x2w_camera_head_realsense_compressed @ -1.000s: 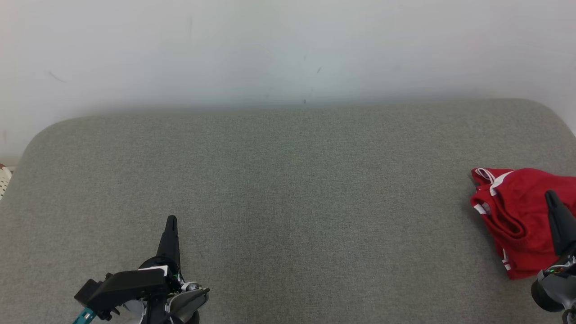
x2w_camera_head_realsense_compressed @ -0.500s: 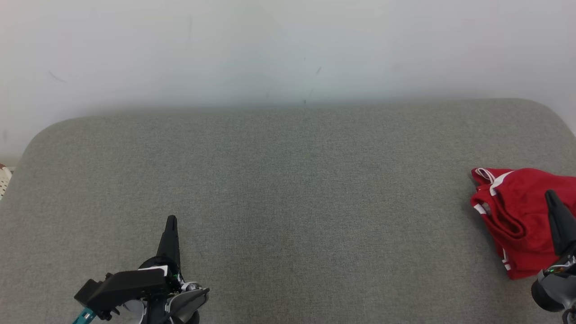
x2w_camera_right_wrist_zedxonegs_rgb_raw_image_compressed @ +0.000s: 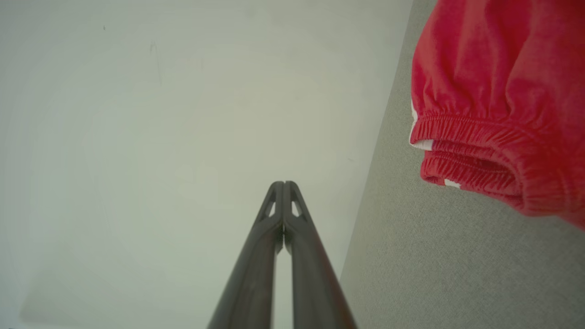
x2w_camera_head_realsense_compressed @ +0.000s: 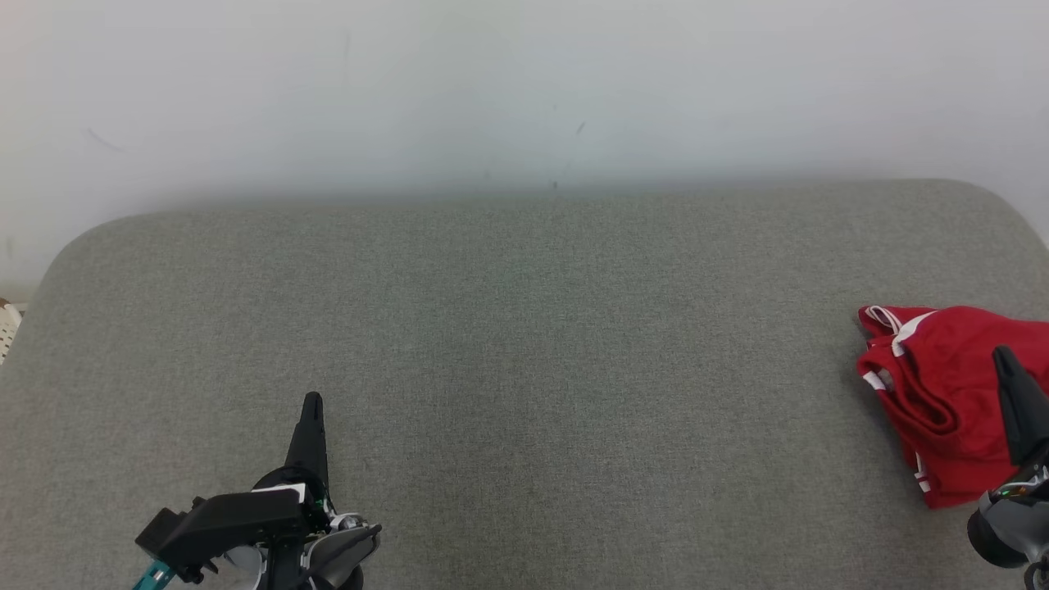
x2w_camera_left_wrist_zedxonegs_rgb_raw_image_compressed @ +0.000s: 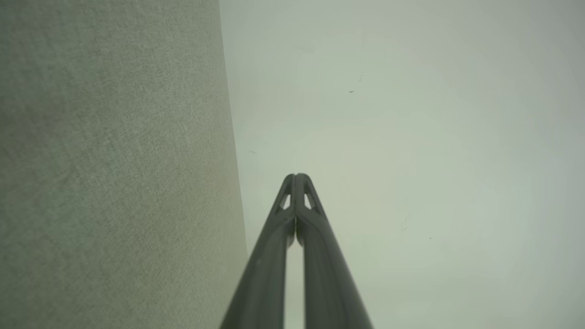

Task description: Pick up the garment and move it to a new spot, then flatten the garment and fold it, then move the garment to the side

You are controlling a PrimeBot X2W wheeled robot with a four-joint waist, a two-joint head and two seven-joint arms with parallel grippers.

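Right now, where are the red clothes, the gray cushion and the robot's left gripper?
red garment (x2w_camera_head_realsense_compressed: 942,385), head view, on its crumpled red middle.
gray cushion (x2w_camera_head_realsense_compressed: 524,328), head view, on its bare middle.
left gripper (x2w_camera_head_realsense_compressed: 312,401), head view, at the tip where its shut jaws meet.

Nothing looks different from a moment ago. The crumpled red cloth garment with white trim (x2w_camera_head_realsense_compressed: 926,385) has not moved on the soft grey fabric pad (x2w_camera_head_realsense_compressed: 524,369). The left gripper (x2w_camera_head_realsense_compressed: 312,401) and the right gripper (x2w_camera_head_realsense_compressed: 1001,356) have not moved either.

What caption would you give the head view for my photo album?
Both shut: the left pincer over a grey cushion, the right pincer by a bunched red garment at its right edge.
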